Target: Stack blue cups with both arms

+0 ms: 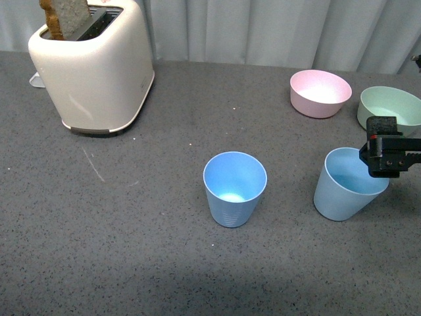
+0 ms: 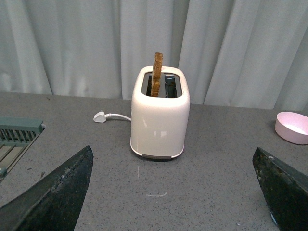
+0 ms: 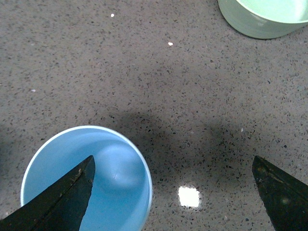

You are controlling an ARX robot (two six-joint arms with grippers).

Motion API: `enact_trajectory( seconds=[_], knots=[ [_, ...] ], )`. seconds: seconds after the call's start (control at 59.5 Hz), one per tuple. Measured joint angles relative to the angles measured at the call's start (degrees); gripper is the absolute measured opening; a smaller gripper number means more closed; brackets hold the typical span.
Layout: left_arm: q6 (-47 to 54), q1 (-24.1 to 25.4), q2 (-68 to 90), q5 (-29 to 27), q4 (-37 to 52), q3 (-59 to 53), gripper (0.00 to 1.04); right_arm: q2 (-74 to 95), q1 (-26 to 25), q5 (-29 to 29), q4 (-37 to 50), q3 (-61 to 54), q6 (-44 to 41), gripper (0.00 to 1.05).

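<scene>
Two light blue cups stand on the grey table. One cup (image 1: 235, 187) is upright in the middle. The other cup (image 1: 342, 187) is to its right and upright too, its rim under my right gripper (image 1: 380, 158). In the right wrist view that cup (image 3: 113, 173) lies under one finger (image 3: 62, 202), which hangs over its inside, while the other finger (image 3: 284, 192) is over bare table, so the rim sits between the open jaws of my right gripper (image 3: 173, 192). My left gripper (image 2: 171, 192) is open over bare table facing the toaster, and only a sliver of a cup shows in its view.
A cream toaster (image 1: 95, 66) with a slice of toast stands at the back left, its plug (image 2: 99, 117) behind it. A pink bowl (image 1: 320, 92) and a green bowl (image 1: 389, 108) sit at the back right, close to the right arm. A green rack (image 2: 17, 134) is at the far left.
</scene>
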Motion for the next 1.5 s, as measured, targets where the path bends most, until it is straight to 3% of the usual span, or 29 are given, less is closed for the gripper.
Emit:
enact_trajectory(
  seconds=[0.202, 0.437, 0.824, 1.126, 1.496],
  knots=[
    [0.0, 0.0, 0.0, 0.0, 0.0, 0.0, 0.98, 4.6, 0.9, 0.1, -3.7, 3.8, 3.0, 0.95],
    [0.0, 0.0, 0.0, 0.0, 0.0, 0.0, 0.98, 7.1, 1.0, 0.3, -6.5, 4.9, 5.2, 0.53],
    [0.0, 0.0, 0.0, 0.0, 0.0, 0.0, 0.98, 6.9, 1.4, 0.2, -6.6, 4.9, 6.4, 0.01],
    [0.0, 0.0, 0.0, 0.0, 0.0, 0.0, 0.98, 1.8, 2.9, -5.4, -9.5, 5.2, 9.9, 0.01],
    [0.0, 0.0, 0.0, 0.0, 0.0, 0.0, 0.98, -4.4, 14.2, -11.8, -14.9, 10.4, 12.9, 0.01]
  ],
)
